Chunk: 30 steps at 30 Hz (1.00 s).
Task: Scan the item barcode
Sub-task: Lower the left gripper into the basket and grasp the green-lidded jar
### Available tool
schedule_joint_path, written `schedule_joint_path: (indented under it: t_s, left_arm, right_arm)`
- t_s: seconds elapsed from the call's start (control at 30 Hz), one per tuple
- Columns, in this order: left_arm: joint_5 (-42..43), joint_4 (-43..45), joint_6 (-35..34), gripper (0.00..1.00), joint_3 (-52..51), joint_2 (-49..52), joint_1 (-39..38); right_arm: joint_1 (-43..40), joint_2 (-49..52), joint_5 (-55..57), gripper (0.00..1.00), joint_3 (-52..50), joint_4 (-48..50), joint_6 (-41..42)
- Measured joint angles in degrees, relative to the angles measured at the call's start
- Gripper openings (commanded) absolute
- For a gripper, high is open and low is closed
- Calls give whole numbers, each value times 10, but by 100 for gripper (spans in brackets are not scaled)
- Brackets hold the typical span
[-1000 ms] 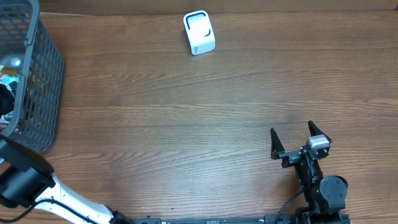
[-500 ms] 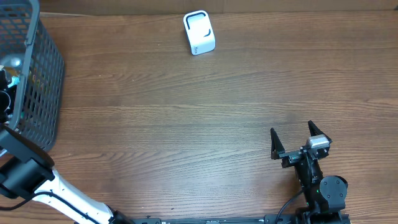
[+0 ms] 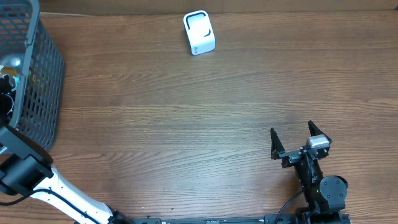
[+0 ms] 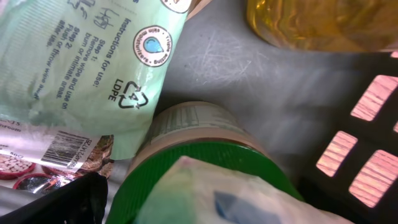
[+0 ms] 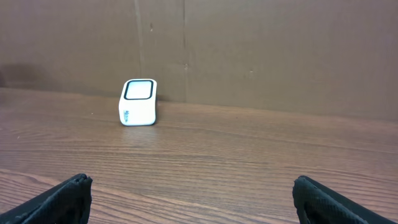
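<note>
**Reader:** What does the wrist view add about the left gripper [image 3: 5, 104]?

**Legend:** From overhead it is only a dark shape inside the single basket [image 3: 46, 68] at the left end of the table [image 3: 186, 124], and the mesh hides most of the contents. The wrist view shows one black finger [image 4: 59, 202] at lower left; the other finger shows dark at lower right, partly hidden by a wrapper. The jaws stand spread wide and nothing is seen pinched.

**Reader:** And outward from that finger?

**Legend:** There is one green-lidded jar [image 4: 186, 130] with a pale wrapper [image 4: 208, 196] lying on its lid. One pale green pouch [image 4: 93, 62] leans over the jar's left side. One barcode [image 4: 62, 147] shows on a white panel just below the pouch; whether it belongs to the pouch cannot be told. One yellow container [image 4: 311, 25] sits apart at upper right on the grey floor. So the items for scanning lie in the basket.

**Reader:** How is the left arm posed?

**Legend:** A white link [image 3: 68, 199] rises from the near-left corner to a dark joint [image 3: 22, 171]. From there the arm bends down into the basket.

**Reader:** And the right gripper [image 3: 291, 126]?

**Legend:** Its fingers are spread and empty. It is held up at the near-right edge and points toward the far side, with the arm folded behind it. Its wrist view looks level across the wood to one white scanner [image 5: 138, 102]. The scanner stands upright near the far edge, well apart from both grippers.
</note>
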Motion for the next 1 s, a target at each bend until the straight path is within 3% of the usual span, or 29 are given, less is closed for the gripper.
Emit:
schedule_joint_path:
  t_s: [0.17,0.3,0.5,0.73,1.0]
  left_arm:
    - [-3,0,-1,70,0,1,0]
    - [-5,0,5,57,1,1,0]
    - [-9,-30,-9,51,19,2,0]
    - [-11,-80,-67,50,153,-7,0]
    - [-7,-71,-156,43,251,-124,0]
  right_arm:
    - [0,0,0,100,0,0,0]
    - [0,0,0,100,0,0,0]
    - [0,0,0,100,0,0,0]
    - [0,0,0,100,0,0,0]
    - [0,0,0,100,0,0,0]
